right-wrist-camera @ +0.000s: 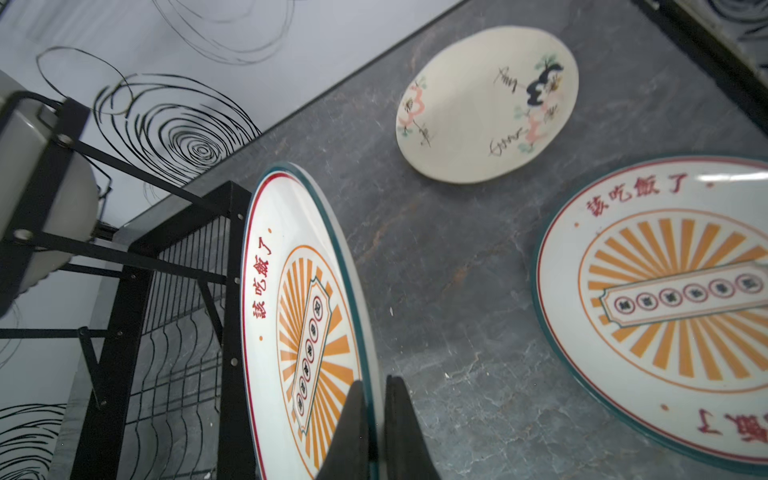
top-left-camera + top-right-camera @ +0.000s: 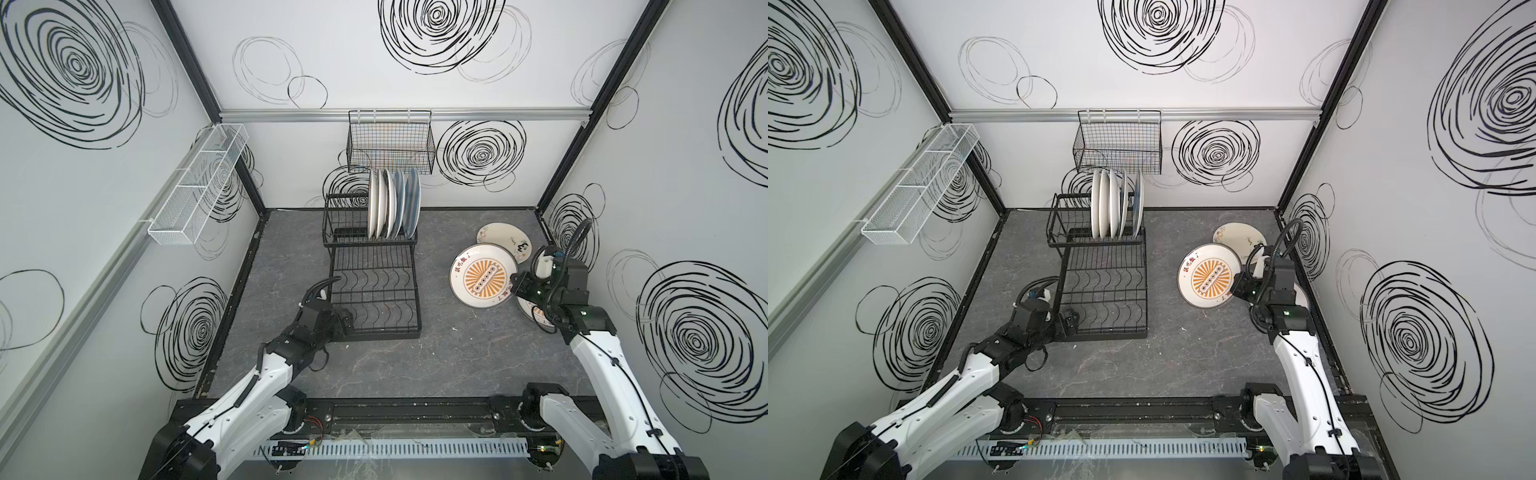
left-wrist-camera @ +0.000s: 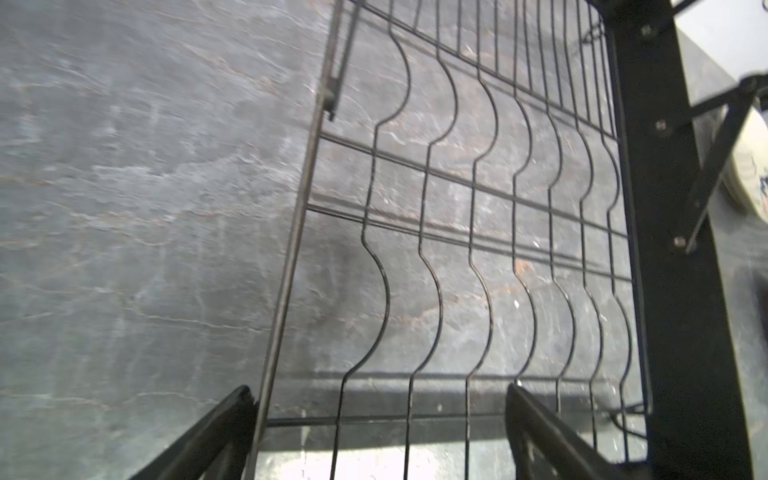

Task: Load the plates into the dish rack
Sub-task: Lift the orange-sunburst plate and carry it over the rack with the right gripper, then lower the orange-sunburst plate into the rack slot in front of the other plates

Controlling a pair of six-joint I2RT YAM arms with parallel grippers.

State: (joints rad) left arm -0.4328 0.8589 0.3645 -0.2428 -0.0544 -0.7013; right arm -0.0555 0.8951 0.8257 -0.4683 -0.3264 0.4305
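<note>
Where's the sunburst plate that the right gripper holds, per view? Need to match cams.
Top view: held sunburst plate right of centre, tilted up.
Top view: again right of centre, tilted up.
Left wrist: not in it.
Right wrist: lower middle, near edge-on, rim in the right gripper.
Landmark: dish rack, in all four.

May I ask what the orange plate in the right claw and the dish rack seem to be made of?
The orange plate: likely glazed ceramic, glossy rim, printed pattern. The dish rack: probably metal wire, thin bent rods, matte black coating.
</note>
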